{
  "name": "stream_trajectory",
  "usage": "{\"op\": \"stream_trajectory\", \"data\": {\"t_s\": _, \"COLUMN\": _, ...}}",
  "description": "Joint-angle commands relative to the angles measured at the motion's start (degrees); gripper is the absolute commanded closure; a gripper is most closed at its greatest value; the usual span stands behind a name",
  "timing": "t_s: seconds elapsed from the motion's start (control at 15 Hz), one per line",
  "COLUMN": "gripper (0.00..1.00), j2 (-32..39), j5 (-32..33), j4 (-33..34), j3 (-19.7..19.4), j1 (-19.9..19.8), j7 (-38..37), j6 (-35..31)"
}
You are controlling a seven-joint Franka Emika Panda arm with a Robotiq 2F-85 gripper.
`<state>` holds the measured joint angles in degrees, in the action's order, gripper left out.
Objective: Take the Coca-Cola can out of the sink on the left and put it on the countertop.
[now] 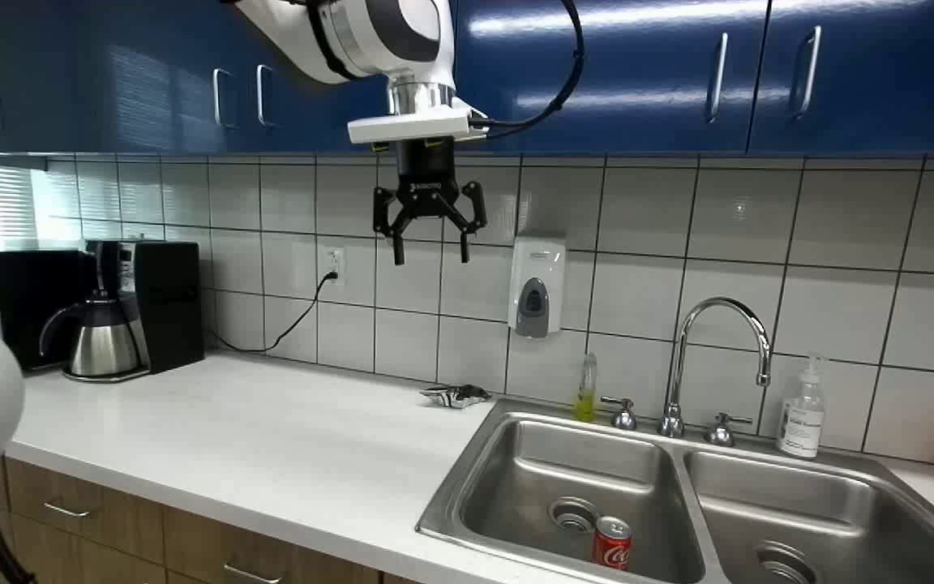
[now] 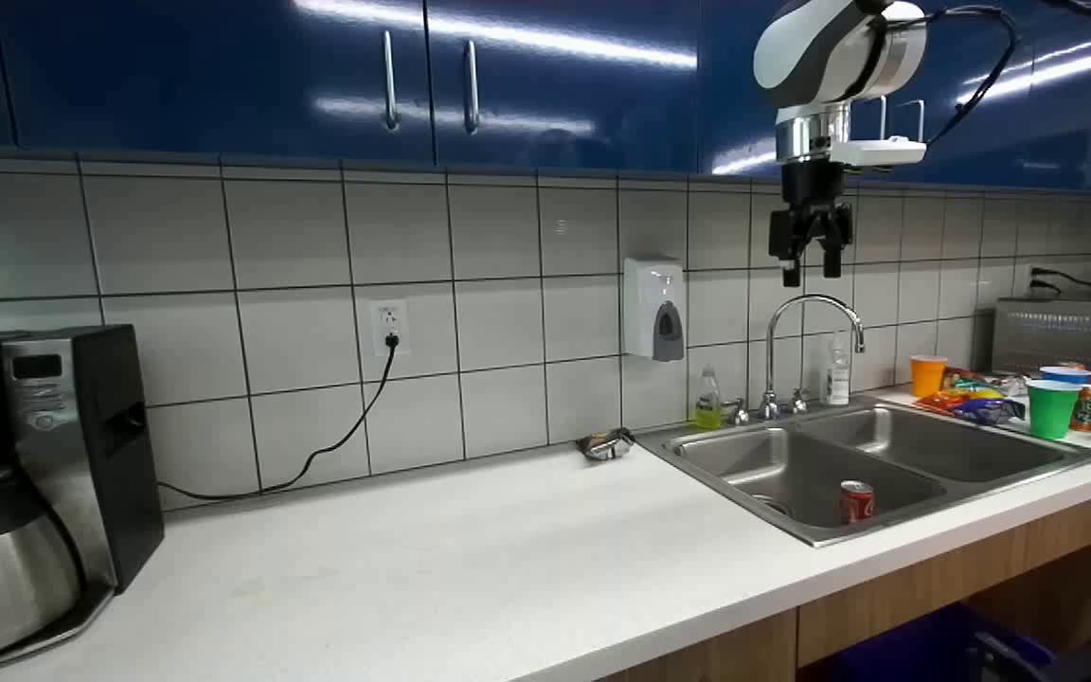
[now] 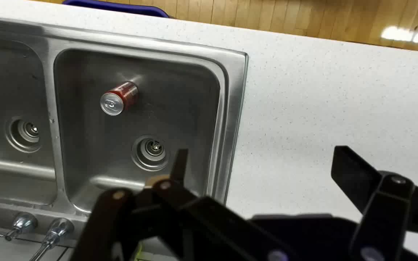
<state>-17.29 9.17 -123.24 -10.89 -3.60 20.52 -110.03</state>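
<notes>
The red Coca-Cola can (image 1: 613, 543) stands upright in the left basin of the steel sink (image 1: 460, 478), near the drain and the front wall. It also shows in an exterior view (image 2: 856, 504) and in the wrist view (image 3: 120, 98), silver top toward the camera. My black gripper (image 1: 431, 254) is open and empty, pointing down high above the counter; it also shows in an exterior view (image 2: 812, 274). In the wrist view the spread fingers (image 3: 261, 152) lie over the sink's edge and the white countertop (image 3: 321, 108), away from the can.
A tall faucet (image 1: 718, 304), a yellow-green soap bottle (image 1: 586, 393) and a pump bottle (image 1: 802, 418) stand behind the sink. A foil packet (image 1: 456, 395) lies by its back corner. A coffee maker (image 1: 163, 304) stands at the counter's far left. Blue cabinets (image 1: 597, 73) hang above.
</notes>
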Motion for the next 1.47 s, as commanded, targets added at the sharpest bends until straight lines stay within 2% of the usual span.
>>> {"op": "stream_trajectory", "data": {"t_s": 0.0, "gripper": 0.00, "j2": 0.1, "j5": -0.2, "j4": 0.1, "j3": 0.6, "j1": -0.6, "j7": 0.1, "j6": 0.1}}
{"op": "stream_trajectory", "data": {"t_s": 1.13, "gripper": 0.00, "j2": 0.1, "j5": -0.2, "j4": 0.1, "j3": 0.5, "j1": -0.6, "j7": 0.1, "j6": 0.1}}
{"op": "stream_trajectory", "data": {"t_s": 1.4, "gripper": 0.00, "j2": 2.4, "j5": -0.3, "j4": 0.7, "j3": 0.1, "j1": -0.9, "j7": -0.2, "j6": -1.2}}
